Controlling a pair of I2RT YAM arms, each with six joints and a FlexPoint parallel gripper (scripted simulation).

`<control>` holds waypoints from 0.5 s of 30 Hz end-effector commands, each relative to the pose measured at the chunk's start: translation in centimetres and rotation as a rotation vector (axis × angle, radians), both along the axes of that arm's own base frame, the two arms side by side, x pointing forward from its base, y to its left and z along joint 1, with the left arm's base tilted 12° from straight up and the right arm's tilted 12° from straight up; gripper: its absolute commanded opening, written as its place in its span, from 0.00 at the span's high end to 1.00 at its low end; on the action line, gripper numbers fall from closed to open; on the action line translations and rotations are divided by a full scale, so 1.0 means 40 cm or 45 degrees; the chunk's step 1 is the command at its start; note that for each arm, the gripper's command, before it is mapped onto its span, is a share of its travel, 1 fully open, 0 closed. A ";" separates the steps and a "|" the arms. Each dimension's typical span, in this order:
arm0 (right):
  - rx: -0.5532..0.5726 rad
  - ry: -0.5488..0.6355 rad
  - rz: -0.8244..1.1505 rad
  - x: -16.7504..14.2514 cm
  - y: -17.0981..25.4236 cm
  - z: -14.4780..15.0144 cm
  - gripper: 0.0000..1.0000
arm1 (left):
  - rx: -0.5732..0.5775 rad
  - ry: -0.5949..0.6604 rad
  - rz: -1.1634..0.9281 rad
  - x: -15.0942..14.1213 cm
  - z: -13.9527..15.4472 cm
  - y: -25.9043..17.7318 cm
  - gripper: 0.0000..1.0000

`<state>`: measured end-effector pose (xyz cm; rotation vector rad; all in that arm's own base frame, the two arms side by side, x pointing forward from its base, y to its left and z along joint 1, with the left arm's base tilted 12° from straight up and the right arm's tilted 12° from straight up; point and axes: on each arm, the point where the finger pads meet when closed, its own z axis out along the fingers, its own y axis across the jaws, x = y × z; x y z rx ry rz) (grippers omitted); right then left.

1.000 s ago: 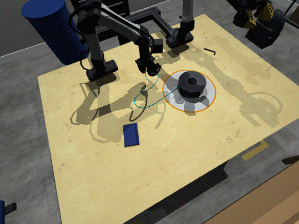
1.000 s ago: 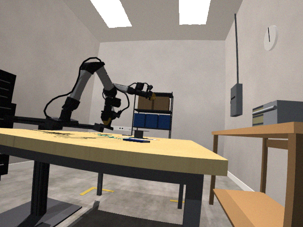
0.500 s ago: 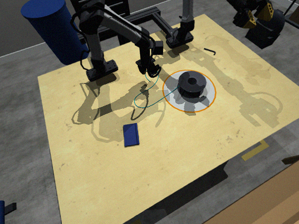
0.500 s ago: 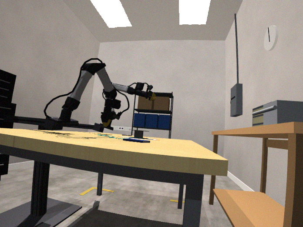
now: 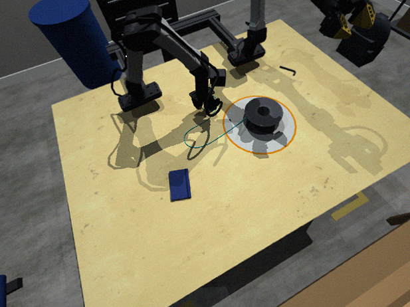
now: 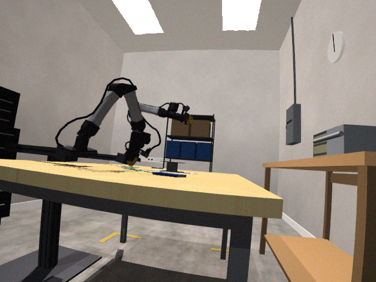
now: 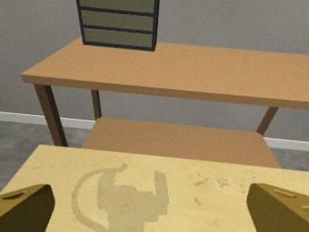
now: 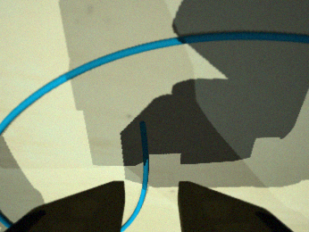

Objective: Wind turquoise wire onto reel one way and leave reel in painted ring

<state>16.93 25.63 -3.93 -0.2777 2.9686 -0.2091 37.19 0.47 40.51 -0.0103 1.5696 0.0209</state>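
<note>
Dark grey reel (image 5: 252, 115) (image 6: 172, 166) lies flat inside the orange ring (image 5: 295, 122), turquoise wire (image 5: 184, 138) (image 8: 112, 56) looping left across the worktop (image 5: 241, 219) (image 6: 142, 188) (image 7: 228, 201) (image 8: 27, 27). The right end effector (image 5: 208, 105) (image 6: 131, 162) (image 8: 151, 189) hovers over it, partly spread; the left end effector (image 5: 351, 32) (image 6: 189, 119) (image 7: 151, 192) is spread wide. A blue notebook (image 5: 179, 184) (image 6: 169, 174) lies near left.

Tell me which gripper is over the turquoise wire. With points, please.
The right gripper (image 5: 212, 107) (image 6: 131, 163) (image 8: 151, 189), low over the turquoise wire (image 5: 199, 147) (image 6: 128, 168) (image 8: 143, 45), fingers partly open; the left gripper (image 5: 354, 29) (image 6: 188, 120) (image 7: 151, 192) is higher, fingers wide.
</note>
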 end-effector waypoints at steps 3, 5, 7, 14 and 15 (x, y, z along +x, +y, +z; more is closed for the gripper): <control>0.055 -0.039 0.019 0.025 0.028 -0.022 0.70 | -0.009 0.001 -0.025 0.009 -0.007 -0.012 0.00; 0.055 -0.039 0.019 0.027 0.027 -0.034 0.70 | -0.009 0.001 -0.025 0.009 -0.007 -0.012 0.00; 0.055 -0.039 0.019 0.028 0.024 -0.043 0.70 | -0.009 0.001 -0.025 0.009 -0.007 -0.012 0.00; 0.055 -0.039 0.019 0.029 0.019 -0.058 0.70 | -0.009 0.001 -0.025 0.009 -0.007 -0.012 0.00; 0.055 -0.039 0.019 0.029 0.018 -0.059 0.70 | -0.009 0.001 -0.025 0.009 -0.007 -0.012 0.00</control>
